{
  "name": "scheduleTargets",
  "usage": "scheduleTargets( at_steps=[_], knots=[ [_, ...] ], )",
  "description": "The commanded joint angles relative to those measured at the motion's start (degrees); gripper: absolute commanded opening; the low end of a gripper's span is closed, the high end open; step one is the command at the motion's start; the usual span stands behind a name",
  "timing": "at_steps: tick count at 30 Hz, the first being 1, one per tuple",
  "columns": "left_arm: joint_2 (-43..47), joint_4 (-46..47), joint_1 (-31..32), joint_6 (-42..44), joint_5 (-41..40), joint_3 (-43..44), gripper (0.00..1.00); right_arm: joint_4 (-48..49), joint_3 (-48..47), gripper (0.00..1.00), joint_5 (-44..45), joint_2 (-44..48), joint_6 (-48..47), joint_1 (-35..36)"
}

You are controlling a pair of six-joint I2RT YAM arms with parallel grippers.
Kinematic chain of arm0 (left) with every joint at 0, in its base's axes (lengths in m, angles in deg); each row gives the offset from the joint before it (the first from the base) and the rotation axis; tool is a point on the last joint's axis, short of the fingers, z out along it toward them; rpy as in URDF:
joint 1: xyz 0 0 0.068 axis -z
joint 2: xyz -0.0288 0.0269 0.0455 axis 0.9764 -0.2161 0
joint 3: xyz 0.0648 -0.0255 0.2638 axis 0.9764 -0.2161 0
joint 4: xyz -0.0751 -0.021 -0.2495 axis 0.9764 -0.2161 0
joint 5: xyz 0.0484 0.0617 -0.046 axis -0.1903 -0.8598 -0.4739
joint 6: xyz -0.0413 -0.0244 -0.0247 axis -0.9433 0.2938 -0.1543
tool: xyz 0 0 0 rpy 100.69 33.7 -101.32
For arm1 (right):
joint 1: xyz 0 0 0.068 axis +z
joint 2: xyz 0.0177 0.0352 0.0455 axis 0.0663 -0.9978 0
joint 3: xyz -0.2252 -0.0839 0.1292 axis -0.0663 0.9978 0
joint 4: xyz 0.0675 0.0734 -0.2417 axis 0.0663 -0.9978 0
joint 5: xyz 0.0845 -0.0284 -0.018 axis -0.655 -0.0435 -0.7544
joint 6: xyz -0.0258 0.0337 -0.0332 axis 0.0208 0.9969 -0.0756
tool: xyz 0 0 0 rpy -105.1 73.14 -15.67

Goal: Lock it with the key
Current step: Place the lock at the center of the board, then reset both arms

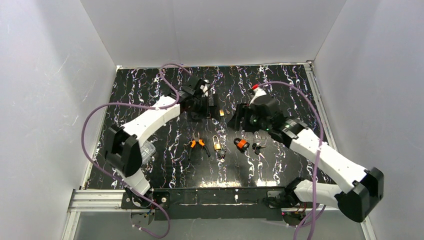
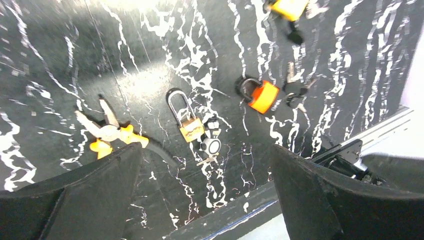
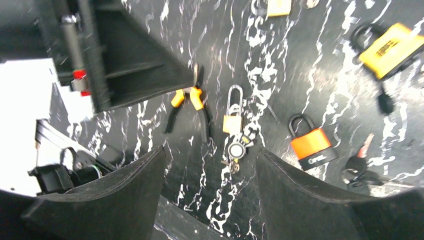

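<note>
A brass padlock (image 1: 217, 144) with a long shackle lies mid-table with a key bunch (image 1: 220, 154) on a round fob at its near end. It also shows in the left wrist view (image 2: 187, 122) with the keys (image 2: 210, 146), and in the right wrist view (image 3: 232, 119) with the keys (image 3: 236, 151). An orange padlock (image 1: 241, 144) lies to its right, with black keys (image 1: 257, 148) beside it. My left gripper (image 2: 205, 200) is open and empty, above the table behind the locks. My right gripper (image 3: 210, 200) is open and empty, raised behind the orange padlock (image 3: 311, 143).
Orange-handled pliers (image 1: 198, 144) lie left of the brass padlock. A yellow padlock (image 3: 388, 47) and another brass one (image 3: 278, 6) lie farther back. The left arm's gripper body (image 3: 110, 50) hangs close at the right wrist view's upper left. The metal rail (image 1: 200, 196) runs along the near edge.
</note>
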Motion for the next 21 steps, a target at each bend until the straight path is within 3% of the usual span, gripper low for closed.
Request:
scheduleTargets(
  at_steps=[1, 11, 21],
  knots=[
    [9.4, -4.3, -0.7, 5.3, -5.7, 3.5, 0.98, -4.6, -5.6, 0.73, 1.2, 5.5, -1.8, -3.9],
    [23.5, -6.8, -1.0, 8.7, -15.0, 3.3, 0.98, -8.6, -9.1, 0.78, 4.5, 14.7, -2.2, -9.0],
    [28.4, -6.6, -1.0, 9.0, -15.5, 0.4, 0.98, -9.0, -8.3, 0.79, 5.4, 17.7, -1.2, -9.5]
  ],
)
